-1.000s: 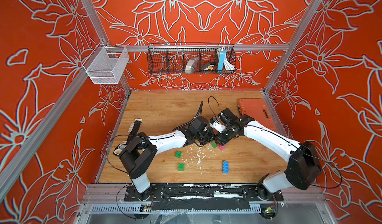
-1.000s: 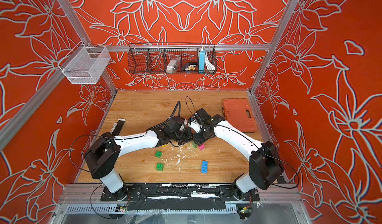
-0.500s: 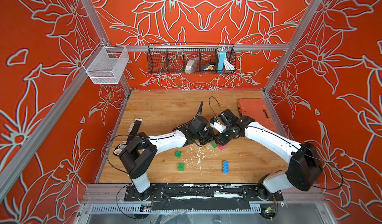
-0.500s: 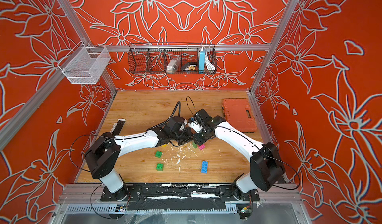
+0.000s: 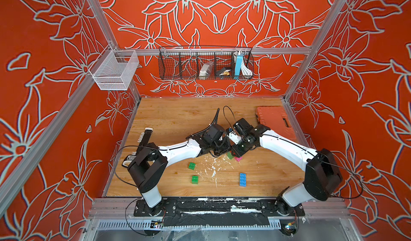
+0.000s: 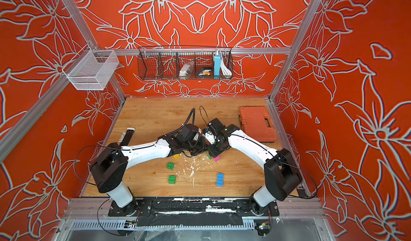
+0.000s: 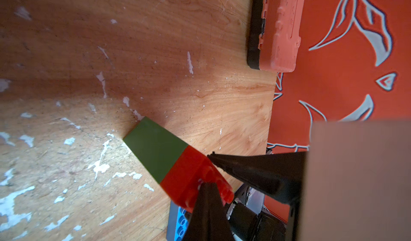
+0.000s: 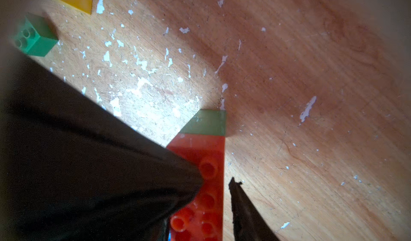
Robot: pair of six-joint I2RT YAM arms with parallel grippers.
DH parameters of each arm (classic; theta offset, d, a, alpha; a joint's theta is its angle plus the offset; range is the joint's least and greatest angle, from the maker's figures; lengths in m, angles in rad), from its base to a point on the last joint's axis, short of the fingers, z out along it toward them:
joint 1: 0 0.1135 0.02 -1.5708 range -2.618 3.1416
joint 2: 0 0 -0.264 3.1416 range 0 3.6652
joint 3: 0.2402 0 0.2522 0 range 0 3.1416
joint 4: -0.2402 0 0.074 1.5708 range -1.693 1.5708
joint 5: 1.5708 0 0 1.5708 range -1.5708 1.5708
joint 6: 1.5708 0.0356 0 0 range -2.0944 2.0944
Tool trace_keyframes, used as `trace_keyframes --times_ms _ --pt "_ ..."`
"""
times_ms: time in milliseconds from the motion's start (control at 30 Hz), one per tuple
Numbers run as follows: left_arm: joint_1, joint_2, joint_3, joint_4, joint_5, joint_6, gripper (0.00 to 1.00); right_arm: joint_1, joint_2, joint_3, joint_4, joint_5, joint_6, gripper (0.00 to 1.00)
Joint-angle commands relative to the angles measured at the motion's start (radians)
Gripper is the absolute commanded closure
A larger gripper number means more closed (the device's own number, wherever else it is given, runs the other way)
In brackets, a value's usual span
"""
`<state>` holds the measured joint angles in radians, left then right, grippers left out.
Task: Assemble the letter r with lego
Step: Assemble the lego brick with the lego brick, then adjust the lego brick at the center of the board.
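Out to the left of the left gripper (image 7: 207, 169), loose green bricks (image 5: 191, 165) and a yellow brick (image 6: 176, 155) lie unused. That gripper is shut above the studded top of the red brick (image 7: 184, 177), which is pressed onto a green base brick (image 7: 155, 148). By my reading one joint is made and most of the r is left. The right gripper (image 8: 216, 179) straddles the same red brick, but I cannot tell whether it pinches. Just beside it lies a pink brick (image 5: 238, 159), farther off a blue brick (image 5: 242, 179). All look glossy and chunky.
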<state>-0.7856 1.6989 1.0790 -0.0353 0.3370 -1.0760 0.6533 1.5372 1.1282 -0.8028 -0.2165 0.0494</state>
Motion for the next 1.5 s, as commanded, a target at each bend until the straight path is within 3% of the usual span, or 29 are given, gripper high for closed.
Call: trace_keyframes --times_ms 0,233,533,967,1200,1467 --pt "-0.037 0.022 -0.021 -0.130 0.029 0.004 1.00 0.009 0.021 0.014 0.105 0.009 0.039 0.57" --pt "-0.038 0.001 -0.020 -0.128 0.019 0.005 0.98 0.009 0.021 0.015 0.102 0.014 0.037 0.60" --pt "-0.038 -0.082 -0.009 -0.173 -0.037 0.037 0.51 0.008 0.032 0.018 0.106 0.008 0.034 0.61" --pt "-0.037 -0.210 -0.020 -0.323 -0.165 0.115 0.46 0.008 0.067 0.085 0.086 0.009 0.036 0.57" --pt "-0.017 -0.314 -0.103 -0.364 -0.218 0.136 0.45 0.008 0.093 0.114 0.082 0.003 0.050 0.52" --pt "0.024 -0.439 -0.204 -0.400 -0.247 0.140 0.44 0.008 0.145 0.151 0.064 -0.015 0.044 0.53"
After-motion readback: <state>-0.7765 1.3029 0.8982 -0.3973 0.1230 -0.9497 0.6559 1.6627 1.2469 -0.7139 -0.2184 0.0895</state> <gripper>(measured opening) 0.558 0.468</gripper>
